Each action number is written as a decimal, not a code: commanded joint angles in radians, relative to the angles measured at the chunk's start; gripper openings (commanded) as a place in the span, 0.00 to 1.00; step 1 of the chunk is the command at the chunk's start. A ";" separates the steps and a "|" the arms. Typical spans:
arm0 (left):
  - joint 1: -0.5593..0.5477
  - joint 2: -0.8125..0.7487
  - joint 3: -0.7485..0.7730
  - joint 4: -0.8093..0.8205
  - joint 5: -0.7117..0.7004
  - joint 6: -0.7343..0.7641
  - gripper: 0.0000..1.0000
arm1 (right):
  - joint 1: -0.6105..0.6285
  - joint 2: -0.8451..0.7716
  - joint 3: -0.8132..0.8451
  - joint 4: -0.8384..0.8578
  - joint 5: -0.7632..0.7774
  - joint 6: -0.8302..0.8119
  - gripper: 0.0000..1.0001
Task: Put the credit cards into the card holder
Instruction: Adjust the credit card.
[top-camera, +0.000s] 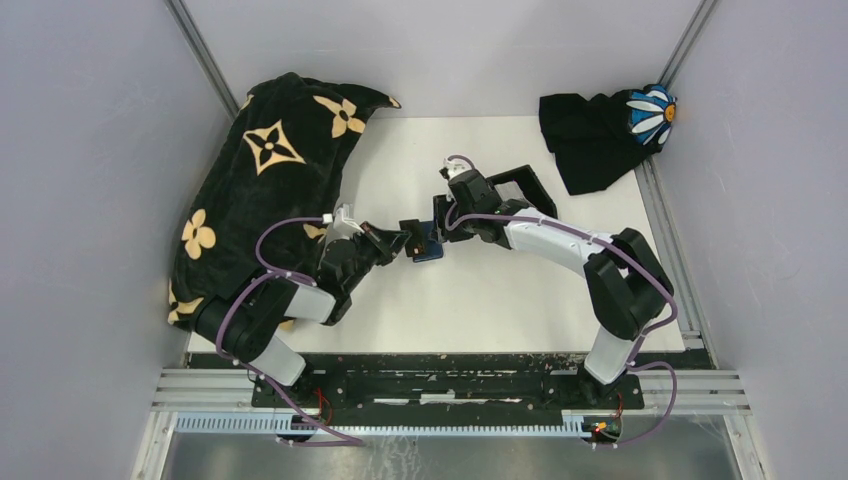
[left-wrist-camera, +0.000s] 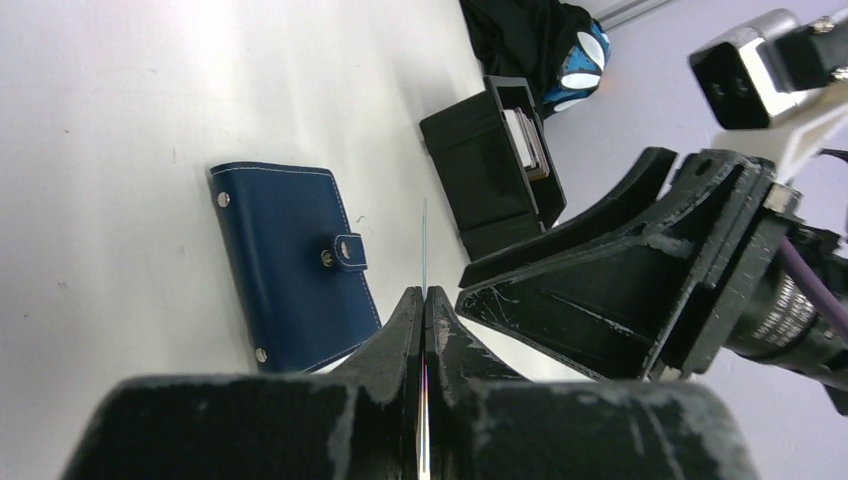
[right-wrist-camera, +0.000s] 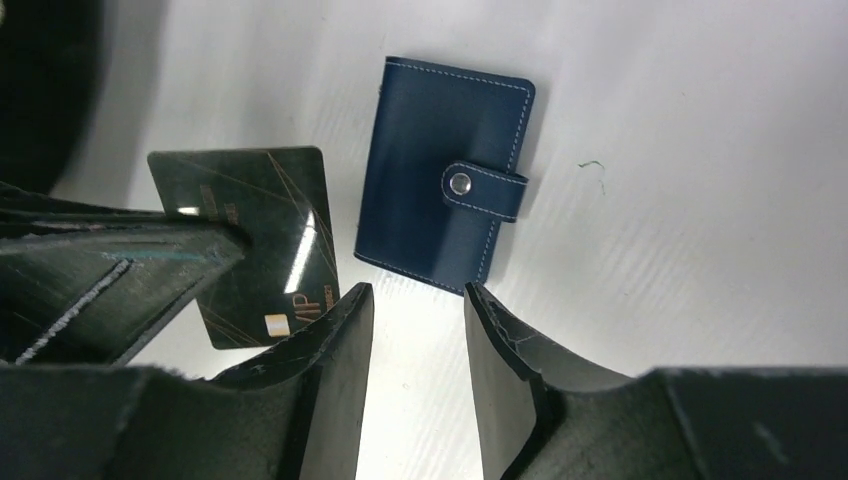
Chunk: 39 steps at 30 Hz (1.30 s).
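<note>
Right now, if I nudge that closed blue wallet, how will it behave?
The card holder lies flat on the smooth table, so it would probably slide, not tip. Its unsnapped tab may let it open. Stitched covers suggest some flex.

My overhead camera sits above and behind the arm bases, which line the bottom of its frame. It looks down on the whole table (top-camera: 480, 300) from well back. The left wrist camera rides low and close. It faces along the left gripper (left-wrist-camera: 422, 295) at bottom centre and across the surface toward the upper right. The right wrist camera looks almost straight down from very near, with the right gripper (right-wrist-camera: 417, 295) at its bottom edge. All three views share the card holder (top-camera: 427, 251). Both wrist views also catch the credit card (right-wrist-camera: 260, 230), which shows edge-on in the left one.
</note>
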 joint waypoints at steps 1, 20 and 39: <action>0.006 0.019 0.006 0.095 0.047 -0.043 0.03 | -0.046 -0.042 -0.046 0.182 -0.173 0.102 0.45; 0.040 0.146 0.026 0.264 0.134 -0.162 0.03 | -0.130 0.044 -0.164 0.495 -0.425 0.298 0.46; 0.060 0.291 0.054 0.412 0.176 -0.247 0.03 | -0.158 0.183 -0.242 0.890 -0.632 0.539 0.42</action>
